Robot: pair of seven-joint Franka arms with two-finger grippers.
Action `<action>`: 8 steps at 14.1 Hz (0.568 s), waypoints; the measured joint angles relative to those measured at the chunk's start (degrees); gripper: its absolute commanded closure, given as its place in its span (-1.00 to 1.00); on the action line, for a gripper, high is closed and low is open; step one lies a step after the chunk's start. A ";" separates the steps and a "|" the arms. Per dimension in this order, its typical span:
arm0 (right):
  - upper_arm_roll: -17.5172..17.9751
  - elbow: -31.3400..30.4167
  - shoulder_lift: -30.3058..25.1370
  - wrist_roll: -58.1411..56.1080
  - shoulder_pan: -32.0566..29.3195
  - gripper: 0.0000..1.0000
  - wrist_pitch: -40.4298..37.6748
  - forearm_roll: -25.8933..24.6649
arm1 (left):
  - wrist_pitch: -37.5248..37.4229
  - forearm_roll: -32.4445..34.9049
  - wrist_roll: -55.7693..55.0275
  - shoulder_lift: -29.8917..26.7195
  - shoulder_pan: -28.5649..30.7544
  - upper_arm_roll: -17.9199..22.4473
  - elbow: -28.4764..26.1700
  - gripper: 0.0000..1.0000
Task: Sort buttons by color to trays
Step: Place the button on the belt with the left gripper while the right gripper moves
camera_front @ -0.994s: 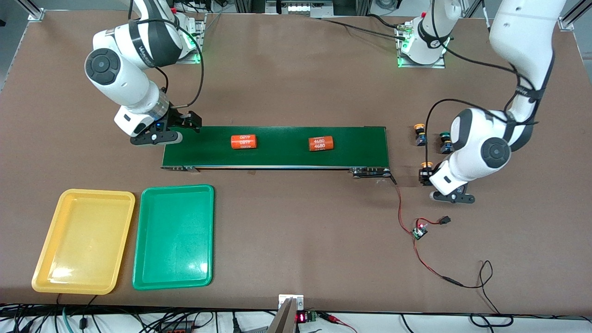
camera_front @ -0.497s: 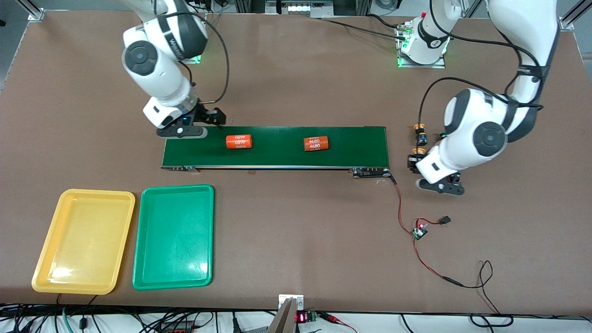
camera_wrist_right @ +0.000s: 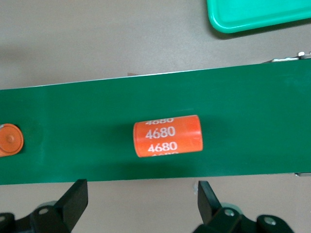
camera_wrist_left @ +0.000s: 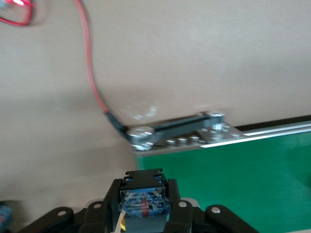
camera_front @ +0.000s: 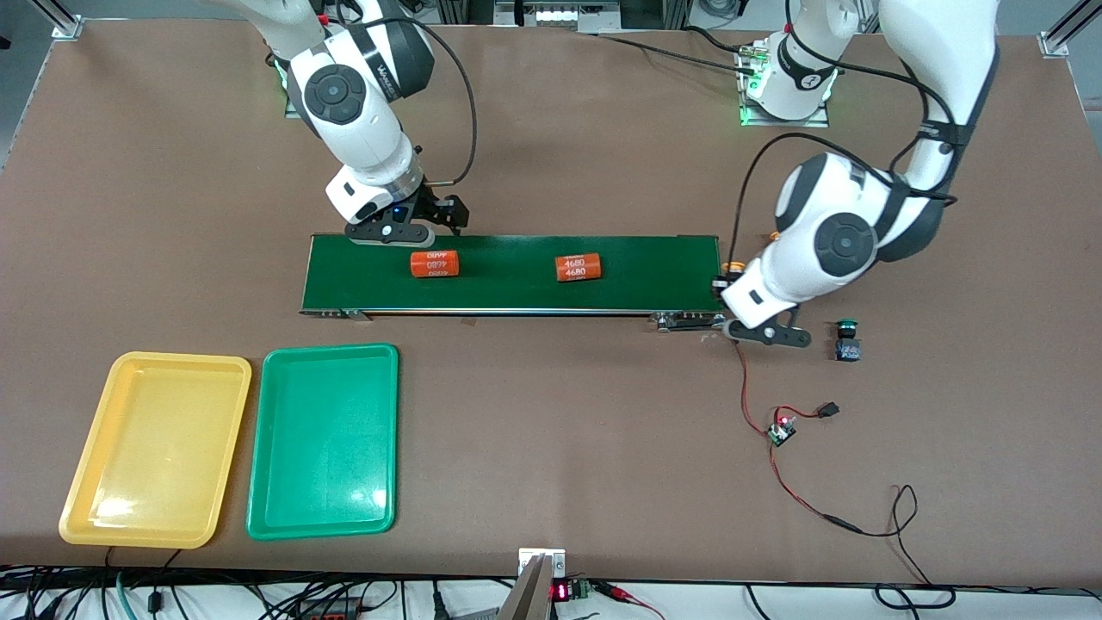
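While left claw (camera_wrist_left: 144,206) grips dark-bodied button (camera_wrist_left: 142,200), yellow cap edge, right claw (camera_wrist_right: 141,199) open.

Brown table (camera_front: 551,448): conveyor (camera_front: 654,258), yellow tray (camera_front: 155,449), green tray (camera_front: 324,441), green button (camera_front: 848,339).

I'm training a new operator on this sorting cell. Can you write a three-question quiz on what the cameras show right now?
1. True or false: the left gripper is shut on a button.
2. What is the right gripper over?
A. the green tray
B. an orange cylinder on the conveyor belt
C. the yellow tray
3. Fill in: the green-capped button standing free on the table is at the ___ arm's end.

Key
1. True: it is held by the belt's end.
2. B: the open fingers stand on either side of the cylinder.
3. left
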 measured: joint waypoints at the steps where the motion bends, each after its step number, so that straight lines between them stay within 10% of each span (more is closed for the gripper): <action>1: -0.01 0.00 0.11 0.02 0.11 -1.00 0.12 0.00 | 0.44 0.00 -1.93 0.37 -0.63 -1.12 -0.01 0.74; 6: -0.08 0.00 0.19 0.02 0.14 -1.00 0.21 0.00 | 6.92 0.00 -10.72 4.19 -4.68 -4.63 -0.28 0.67; 8: -0.09 0.00 0.20 0.02 0.14 -1.00 0.21 0.00 | 7.96 0.00 -12.90 5.47 -5.52 -5.47 -0.31 0.09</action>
